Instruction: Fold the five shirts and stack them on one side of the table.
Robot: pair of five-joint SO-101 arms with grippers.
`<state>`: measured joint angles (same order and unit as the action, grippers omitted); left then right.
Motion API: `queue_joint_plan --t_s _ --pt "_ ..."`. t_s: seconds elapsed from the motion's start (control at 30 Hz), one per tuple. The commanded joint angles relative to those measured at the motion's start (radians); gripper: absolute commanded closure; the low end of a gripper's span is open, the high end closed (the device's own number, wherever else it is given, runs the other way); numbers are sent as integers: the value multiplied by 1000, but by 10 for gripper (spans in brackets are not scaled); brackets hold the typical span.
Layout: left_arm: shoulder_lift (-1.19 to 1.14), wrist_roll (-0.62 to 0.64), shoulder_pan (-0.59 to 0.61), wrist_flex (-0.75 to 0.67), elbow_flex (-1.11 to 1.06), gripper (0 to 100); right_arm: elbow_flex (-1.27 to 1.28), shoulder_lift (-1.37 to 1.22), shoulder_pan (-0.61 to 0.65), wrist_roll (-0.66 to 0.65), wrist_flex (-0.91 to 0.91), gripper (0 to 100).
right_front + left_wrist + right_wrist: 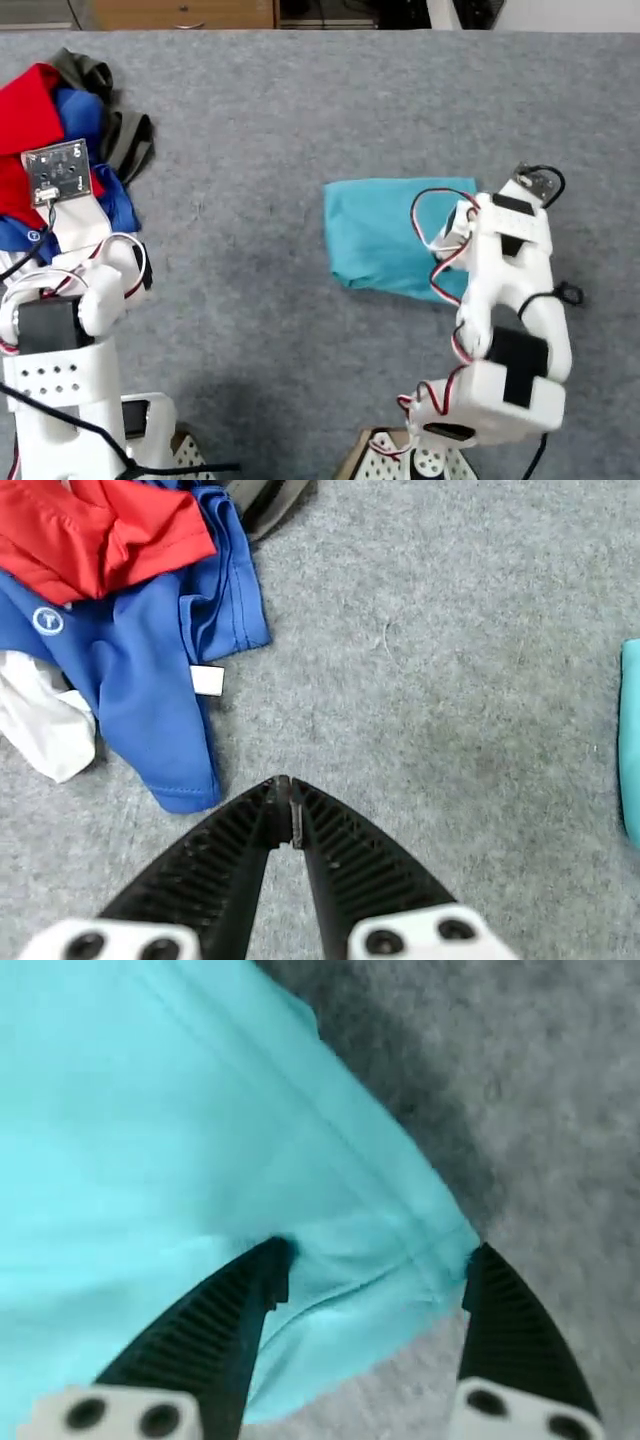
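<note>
The teal shirt lies flat on the grey desk as a rough rectangle, right of the middle, well apart from the heap at the far left corner where the red shirt, blue shirt, white shirt and a dark grey shirt are bunched together. The right gripper hangs low over the teal shirt's near right corner with its jaws spread wide. One finger is over the cloth and the other sits just at the hem, so the step in hand looks like pinching that corner for another fold or a drag to the side. To do it well, the jaws should come straight down until the lower finger slides under every layer at the corner, not just the top one. They should then close firmly on the seam, where the doubled fabric gives a better hold. The lift should be low and slow, carrying the corner across in one line so the layers below do not shift or fan out. A grip on the very tip of the hem risks slipping, so a bite slightly inward is safer. The left gripper is closed on nothing, poised above bare desk just beside the blue shirt's edge, and is best kept out of the way until the teal shirt is settled.
</note>
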<state>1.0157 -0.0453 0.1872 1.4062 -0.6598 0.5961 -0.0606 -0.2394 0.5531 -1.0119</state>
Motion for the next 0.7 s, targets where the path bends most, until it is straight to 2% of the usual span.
queue_joint_plan --t_s 0.0,0.17,0.37,0.67 --pt "5 -9 9 21 60 981 -12 -65 19 17 91 717" --pt "5 -9 9 18 31 981 -12 -110 19 15 115 744" --pt "5 -9 9 18 3 981 -12 -111 16 8 112 941" --pt "5 -9 9 20 2 981 -12 -107 8 6 109 977"
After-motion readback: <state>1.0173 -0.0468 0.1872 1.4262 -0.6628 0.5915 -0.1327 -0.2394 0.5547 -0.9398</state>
